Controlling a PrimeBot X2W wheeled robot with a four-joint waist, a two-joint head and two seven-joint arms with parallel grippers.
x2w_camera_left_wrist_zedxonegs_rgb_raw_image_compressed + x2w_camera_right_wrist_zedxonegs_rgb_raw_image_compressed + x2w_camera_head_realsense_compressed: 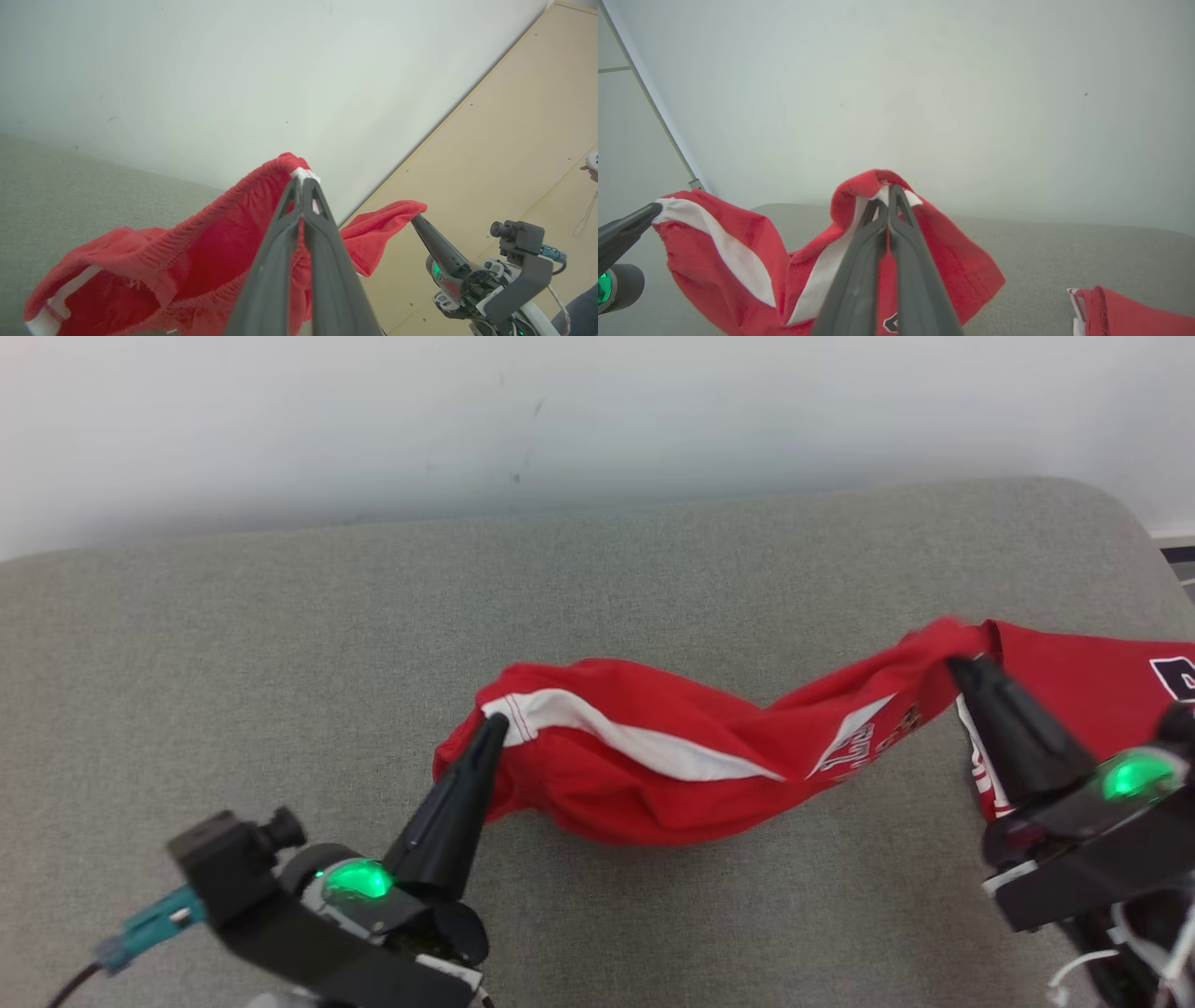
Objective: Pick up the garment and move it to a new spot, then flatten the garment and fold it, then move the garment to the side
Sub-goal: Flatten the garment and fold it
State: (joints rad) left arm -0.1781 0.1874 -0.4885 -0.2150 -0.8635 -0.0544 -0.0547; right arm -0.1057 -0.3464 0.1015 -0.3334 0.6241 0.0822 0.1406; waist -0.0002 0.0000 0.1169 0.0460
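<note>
The left gripper (495, 723), at 7 o'clock in the head view with its fingers aimed toward 1 o'clock, is clenched on the white-edged end of the red garment (653, 775). In its own wrist view the two dark fingers meet at the tips with a white hem pinched between them. The right gripper (962, 665), at 4 o'clock in the head view with fingers pointing toward 11 o'clock, is also clamped tight on the cloth. The right wrist view shows a red fold and a bit of white trim caught at its tips.

The garment hangs as a twisted rope between the two grips, running from the centre of the head view out toward 3 o'clock. It sags in the middle over the grey cushion (373, 616); whether its lowest fold touches the cushion I cannot tell. A white stripe (653, 747) runs along it. Past the right grip, more red cloth with a dark printed mark reaches the 3 o'clock edge.

A pale wall (560, 411) stands behind the cushion at 12 o'clock. In the left wrist view a light wooden panel (514, 116) lies at 2 o'clock.
</note>
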